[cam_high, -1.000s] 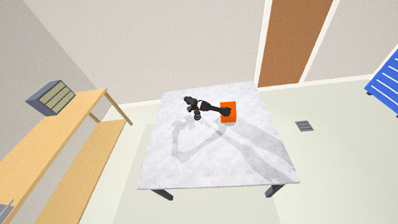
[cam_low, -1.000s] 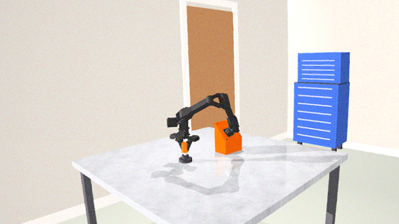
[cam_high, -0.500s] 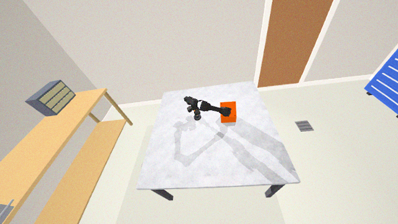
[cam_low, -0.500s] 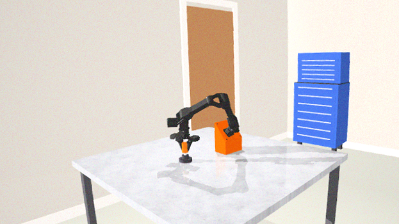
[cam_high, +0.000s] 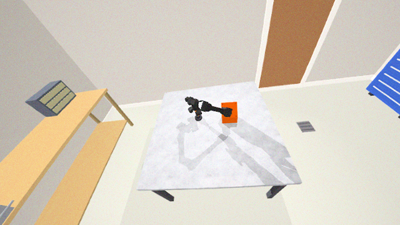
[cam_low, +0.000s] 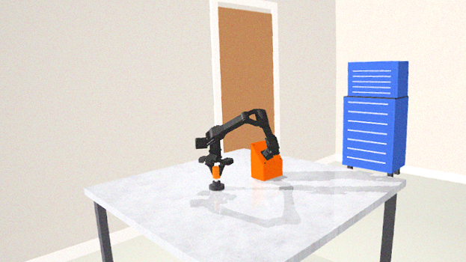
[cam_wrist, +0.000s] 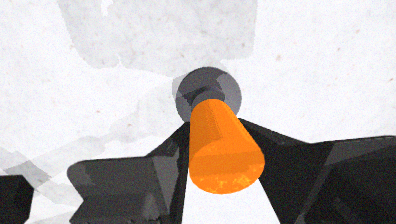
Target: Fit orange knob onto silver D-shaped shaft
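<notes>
The black fingers (cam_low: 216, 170) are closed on the orange knob (cam_low: 216, 172) (cam_wrist: 225, 150), one on each side of it, and point down at the table (cam_high: 214, 165) (cam_low: 190, 235) (cam_wrist: 320, 65); the knob is held upright in the exterior view, just above the round dark pedestal (cam_high: 198, 118) (cam_low: 216, 187) (cam_wrist: 207, 77), which stands on the table; in the exterior view a small pale strip shows between the knob's lower end and the pedestal's raised middle, so the knob is not pushed all the way down; whether that strip is the silver shaft, and whether the shaft's tip is inside the knob, I cannot tell; in the wrist view the knob's near end is broad and round, its far end overlaps the pedestal's middle, and its hole is hidden, so how the flat sides line up cannot be told; from the top, the knob is mostly hidden by the arm (cam_high: 213, 109) (cam_low: 235, 122), with only specks of orange beside the pedestal; the black arm arches from an orange block (cam_high: 234, 118) (cam_low: 258, 167) with a sloping face, which stands on the table well apart from the pedestal; grey shadows spread across the tabletop.
</notes>
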### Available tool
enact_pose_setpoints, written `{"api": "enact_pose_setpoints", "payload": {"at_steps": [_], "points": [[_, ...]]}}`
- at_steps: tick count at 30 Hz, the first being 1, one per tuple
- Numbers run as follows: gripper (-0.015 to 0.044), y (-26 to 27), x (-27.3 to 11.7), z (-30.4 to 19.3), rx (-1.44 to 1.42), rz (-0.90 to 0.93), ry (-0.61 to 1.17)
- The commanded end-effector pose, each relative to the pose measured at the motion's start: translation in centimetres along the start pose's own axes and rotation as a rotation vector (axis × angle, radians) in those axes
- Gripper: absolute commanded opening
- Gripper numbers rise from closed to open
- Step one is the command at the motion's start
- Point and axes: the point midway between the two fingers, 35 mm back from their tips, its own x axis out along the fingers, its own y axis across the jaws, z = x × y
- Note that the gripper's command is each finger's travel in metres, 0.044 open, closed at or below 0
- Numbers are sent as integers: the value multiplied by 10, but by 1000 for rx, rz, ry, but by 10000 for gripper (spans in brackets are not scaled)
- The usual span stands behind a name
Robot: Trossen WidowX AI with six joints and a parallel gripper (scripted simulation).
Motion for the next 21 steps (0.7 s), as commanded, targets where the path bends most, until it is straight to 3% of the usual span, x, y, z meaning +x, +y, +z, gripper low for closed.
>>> {"api": "enact_pose_setpoints", "payload": {"at_steps": [1, 21], "points": [[0, -2, -4, 3, -121, -8, -5], [0, -5, -2, 7, -162, -9, -5]]}}
